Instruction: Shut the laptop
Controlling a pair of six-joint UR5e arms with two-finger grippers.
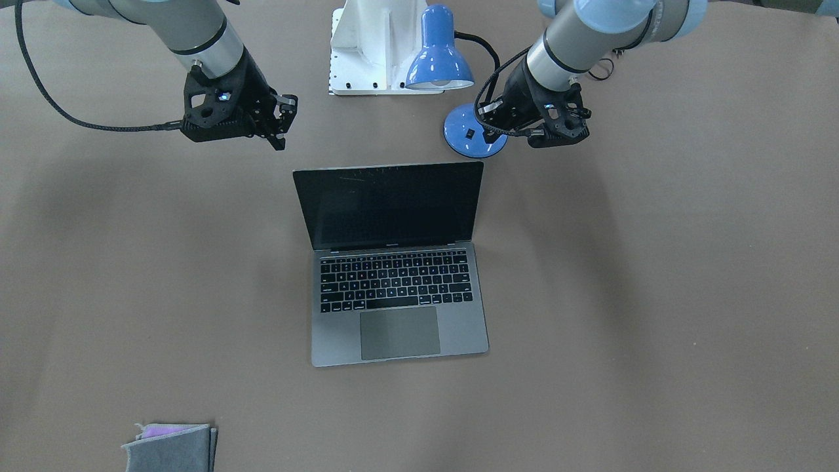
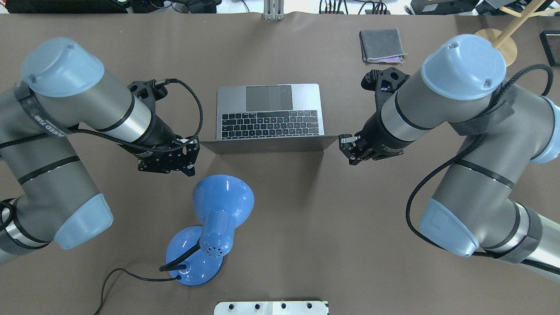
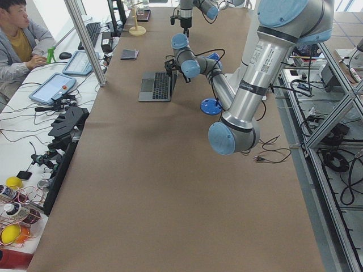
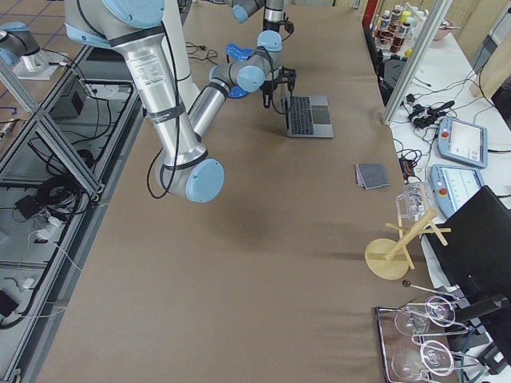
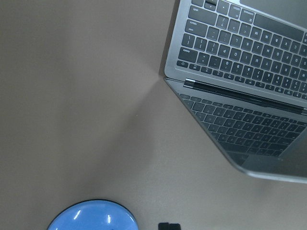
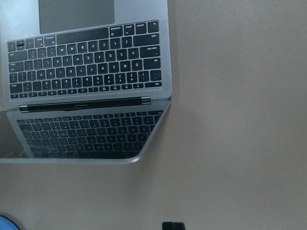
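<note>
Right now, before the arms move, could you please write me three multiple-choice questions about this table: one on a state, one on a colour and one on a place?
1. In what state is the laptop?
A) shut flat
B) open, with a dark screen
C) open, with a lit screen

2. What colour is the desk lamp?
A) red
B) white
C) blue

3. Where does the lamp stand?
A) behind the lid, on the robot's side
B) on the keyboard
C) in front of the trackpad, on the operators' side

Answers:
1 B: the lid stands up from the keyboard and the screen is black.
2 C: both the shade and the round foot are blue.
3 A: the overhead view shows it on the robot's side of the raised lid.
</note>
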